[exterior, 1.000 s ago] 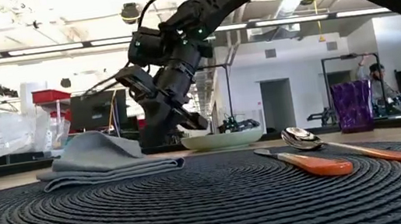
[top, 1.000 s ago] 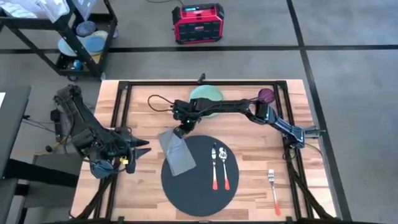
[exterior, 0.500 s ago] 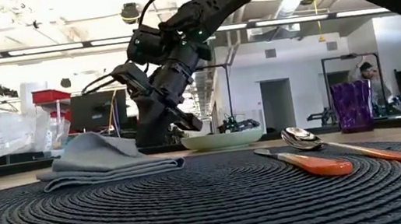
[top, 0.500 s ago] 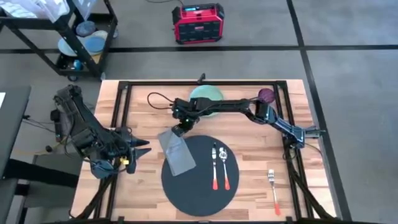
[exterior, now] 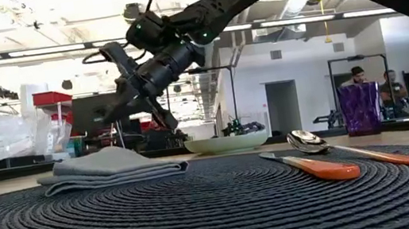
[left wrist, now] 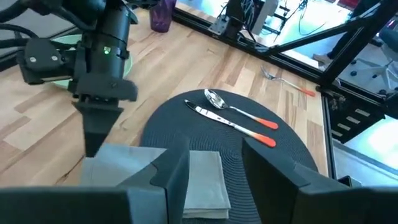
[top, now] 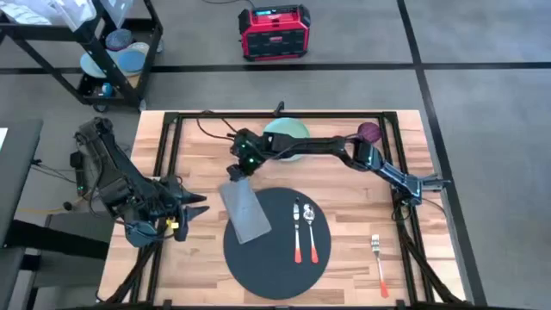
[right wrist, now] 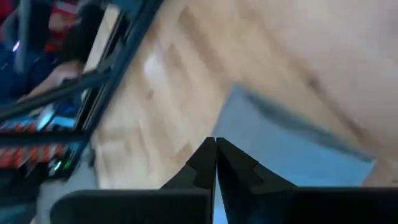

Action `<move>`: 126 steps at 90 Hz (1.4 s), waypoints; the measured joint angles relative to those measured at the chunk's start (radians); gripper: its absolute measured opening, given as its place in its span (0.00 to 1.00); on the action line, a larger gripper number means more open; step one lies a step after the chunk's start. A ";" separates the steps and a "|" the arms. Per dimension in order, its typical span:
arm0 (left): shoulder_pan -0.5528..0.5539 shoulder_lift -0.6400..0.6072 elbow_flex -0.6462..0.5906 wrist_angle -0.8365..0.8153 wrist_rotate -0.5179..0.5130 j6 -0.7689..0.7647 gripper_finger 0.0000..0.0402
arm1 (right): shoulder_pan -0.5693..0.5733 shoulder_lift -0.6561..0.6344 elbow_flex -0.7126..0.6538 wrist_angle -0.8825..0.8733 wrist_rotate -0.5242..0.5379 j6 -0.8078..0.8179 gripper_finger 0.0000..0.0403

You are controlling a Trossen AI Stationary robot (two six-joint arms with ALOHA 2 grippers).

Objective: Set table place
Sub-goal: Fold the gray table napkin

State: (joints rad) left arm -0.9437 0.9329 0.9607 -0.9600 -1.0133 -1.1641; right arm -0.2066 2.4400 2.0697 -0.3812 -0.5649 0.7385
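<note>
The round black-grey placemat (top: 277, 250) lies on the light-wood table (top: 198, 155). A folded grey napkin (top: 244, 211) lies on the placemat's left part, its far end out on the wood. A knife (top: 297, 231) and a spoon (top: 311, 228) with orange handles lie on the placemat. My right gripper (top: 231, 172) (exterior: 112, 111) (right wrist: 216, 152) is shut and hangs above the napkin's far end, clear of it. My left gripper (top: 200, 207) (left wrist: 217, 174) waits open, to the left of the napkin.
A pale green plate (top: 288, 138) and a purple cup (top: 368, 132) stand at the table's far edge. A fork (top: 379, 263) lies on the wood to the right of the placemat. A black cart (top: 95, 52) and a red box (top: 274, 30) stand on the floor beyond.
My right gripper has risen from behind the napkin's far end, gone a little toward the table's left and far edges, and tipped its fingers toward the left. The napkin's raised hump has sunk lower. The napkin has stayed in place.
</note>
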 joint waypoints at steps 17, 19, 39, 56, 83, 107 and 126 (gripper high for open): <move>0.000 0.000 0.000 0.001 0.002 -0.019 0.32 | -0.005 -0.058 0.001 -0.281 -0.124 -0.168 0.00; 0.000 0.000 0.000 0.000 0.002 -0.022 0.32 | -0.006 -0.064 0.001 -0.338 -0.124 -0.213 0.00; 0.000 0.000 0.000 0.000 0.003 -0.018 0.32 | -0.005 -0.050 -0.001 -0.649 -0.138 -0.476 0.07; 0.004 0.000 0.000 0.000 0.002 -0.034 0.32 | -0.009 -0.048 -0.001 -0.530 -0.173 -0.475 0.23; 0.004 0.001 0.000 0.000 0.000 -0.079 0.32 | -0.062 -0.046 -0.016 -0.372 -0.066 -0.300 0.39; 0.004 0.001 0.000 0.000 0.000 -0.076 0.32 | -0.065 -0.045 -0.018 -0.302 0.019 -0.222 0.39; 0.004 0.001 0.000 0.001 0.000 -0.090 0.32 | -0.045 -0.045 -0.053 -0.293 0.034 -0.215 0.38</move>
State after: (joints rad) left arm -0.9398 0.9337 0.9607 -0.9592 -1.0134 -1.2545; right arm -0.2519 2.3945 2.0170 -0.6747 -0.5312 0.5240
